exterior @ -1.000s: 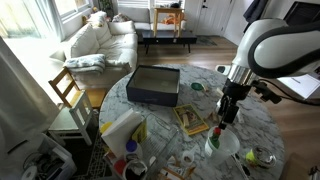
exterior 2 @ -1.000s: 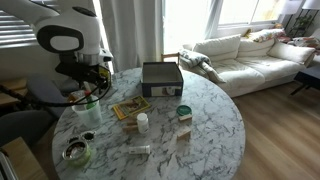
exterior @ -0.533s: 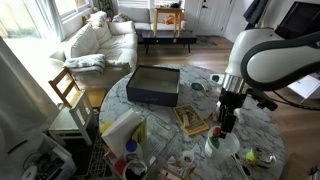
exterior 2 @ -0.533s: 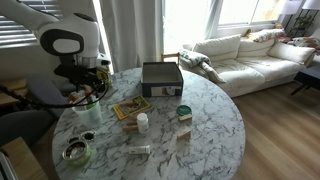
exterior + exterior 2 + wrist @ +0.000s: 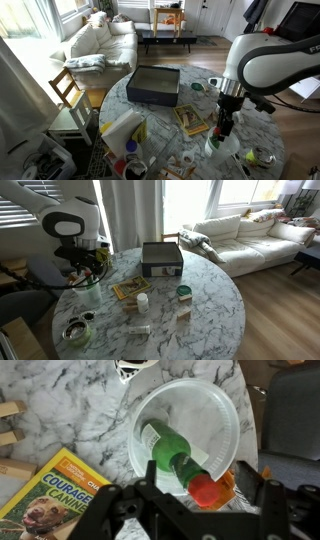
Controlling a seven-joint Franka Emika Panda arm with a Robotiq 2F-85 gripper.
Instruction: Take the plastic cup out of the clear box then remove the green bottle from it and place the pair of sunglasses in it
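Jaws stood open, nothing in them, right over the cup (image 5: 200,405) on the tabletop (image 5: 60,400). Bottle (image 5: 165,448) leaned inside it, long axis diag. in wrist view, red cap (image 5: 203,488) uppermost & betw. the jaws, so prob. the end to pinch. Box (image 5: 150,97) sat well apart.

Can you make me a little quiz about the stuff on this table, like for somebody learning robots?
1. True or false: the plastic cup stands on the marble table, outside the clear box.
2. What leans inside the cup? A) sunglasses B) a green bottle C) a spoon
3. Fill in: the gripper hangs right over the ___.
Key: 1 true; 2 B; 3 cup.
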